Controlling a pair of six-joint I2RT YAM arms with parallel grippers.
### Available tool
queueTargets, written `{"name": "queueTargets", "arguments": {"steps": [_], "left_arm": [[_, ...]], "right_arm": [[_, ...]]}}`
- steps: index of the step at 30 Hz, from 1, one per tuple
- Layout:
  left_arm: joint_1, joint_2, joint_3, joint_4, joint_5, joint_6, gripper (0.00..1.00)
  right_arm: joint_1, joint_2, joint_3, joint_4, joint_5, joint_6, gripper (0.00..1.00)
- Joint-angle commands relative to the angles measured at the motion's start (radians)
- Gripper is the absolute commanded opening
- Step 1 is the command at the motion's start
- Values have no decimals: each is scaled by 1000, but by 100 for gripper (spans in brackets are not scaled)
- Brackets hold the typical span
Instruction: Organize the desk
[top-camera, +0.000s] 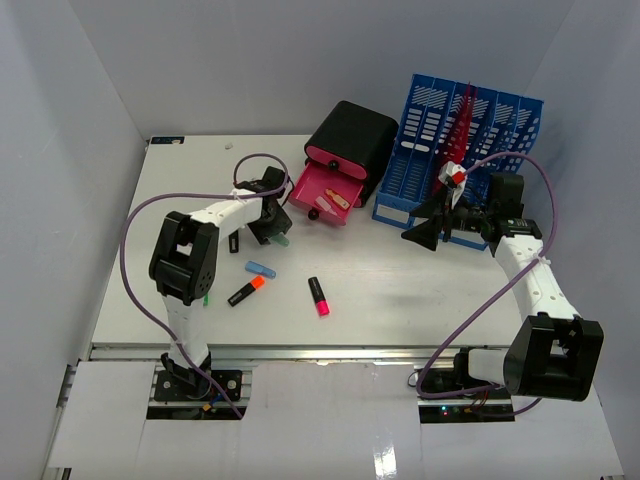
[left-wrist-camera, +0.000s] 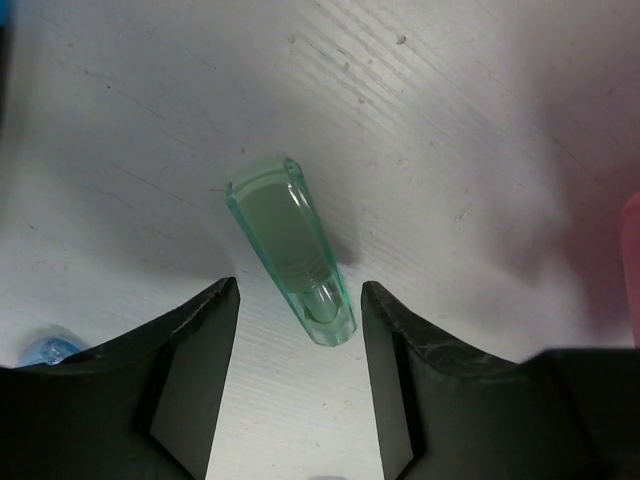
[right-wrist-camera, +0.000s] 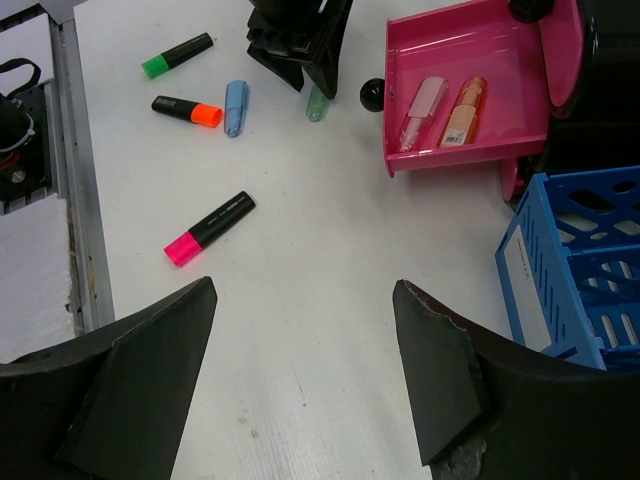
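Observation:
The desk (top-camera: 400, 290) is a white tabletop with a metal rail at its front. A pale green translucent highlighter (left-wrist-camera: 290, 250) lies flat on it, also seen from above (top-camera: 283, 240). My left gripper (left-wrist-camera: 298, 300) is open and low over the desk, with one jaw on each side of the highlighter's near end, not touching it. From above, the left gripper (top-camera: 270, 230) is beside the open pink drawer (top-camera: 322, 190). My right gripper (right-wrist-camera: 302, 300) is open and empty above bare desk, near the blue file rack (top-camera: 465, 150).
The pink drawer (right-wrist-camera: 470, 90) holds two pastel highlighters and sticks out of a black box (top-camera: 352, 140). Loose on the desk are a blue highlighter (top-camera: 261, 268), a black-orange marker (top-camera: 246, 290), a black-pink marker (top-camera: 318, 296) and a black-green marker (right-wrist-camera: 176, 55).

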Motion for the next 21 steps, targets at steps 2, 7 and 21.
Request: {"name": "queueTargets", "arguments": {"steps": [2,7,21], "left_arm": [[28,28,36,-22,-10,-10,57],[39,28,46,-27,-10,8,50],[47,-242,-121,69,73,44,12]], "right_arm": [[-16,-15,27,2,-13,1,78],[-22,-17,25,4,-19,5,78],[-33,-28,22,4,-34,7,78]]}}
